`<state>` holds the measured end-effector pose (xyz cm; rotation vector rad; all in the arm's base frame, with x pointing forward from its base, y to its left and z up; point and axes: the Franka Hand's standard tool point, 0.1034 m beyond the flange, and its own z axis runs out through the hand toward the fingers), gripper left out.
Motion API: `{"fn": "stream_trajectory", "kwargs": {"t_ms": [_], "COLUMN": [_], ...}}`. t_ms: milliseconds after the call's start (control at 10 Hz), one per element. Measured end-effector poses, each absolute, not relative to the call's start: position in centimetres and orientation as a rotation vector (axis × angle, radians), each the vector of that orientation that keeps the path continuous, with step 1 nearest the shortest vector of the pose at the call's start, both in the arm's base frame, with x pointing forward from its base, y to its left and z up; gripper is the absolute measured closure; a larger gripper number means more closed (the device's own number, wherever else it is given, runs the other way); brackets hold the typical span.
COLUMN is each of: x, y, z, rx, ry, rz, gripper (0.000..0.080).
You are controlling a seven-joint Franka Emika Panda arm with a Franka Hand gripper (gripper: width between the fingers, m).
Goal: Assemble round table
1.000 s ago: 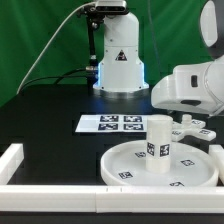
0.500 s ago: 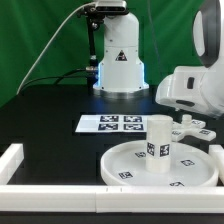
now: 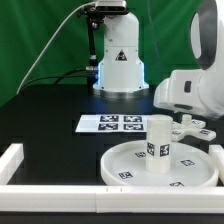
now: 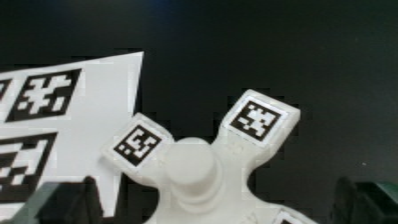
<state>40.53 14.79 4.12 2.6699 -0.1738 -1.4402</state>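
The pincer (image 4: 214,203) hangs open. Its two dark fingers (image 4: 64,204) are spread wide, blurred at the edge of the wrist view, with nothing gripped between them. Directly below it, in the gap between those fingers, lies the small cross-shaped foot (image 4: 192,165) of the round table. It is white, and a square tag (image 4: 263,118) sits on each of the two arms that point away from the pincer. The fingers seem to stand clear on either side of the foot, though I cannot tell for sure that they are not touching it. The foot rests on the black counter (image 4: 267,50). Just left of the foot, the marker board (image 4: 63,95) lies flat, one corner close to a tagged arm.

From across the room, the pincer itself is hidden behind the arm's bulky white wrist (image 3: 195,92), which hovers over the foot. Near the pincer, towards the exterior view's left, the short thick leg (image 3: 160,148) stands upright on the large round disc (image 3: 128,160), with tags on its side. Well apart from the pincer, at the exterior view's left, runs the white border rail (image 3: 20,158). The robot's base (image 3: 118,60) stands far behind the marker board.
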Motion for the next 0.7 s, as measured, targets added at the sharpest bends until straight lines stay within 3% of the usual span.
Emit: {"fn": "stream_trajectory", "kwargs": {"t_ms": [700], "x": [40.23], "y": [14.82], "z": [3.84], "rx": [2.52], "ry": [-0.512], "rz": [-1.354], "gripper": [0.015]}}
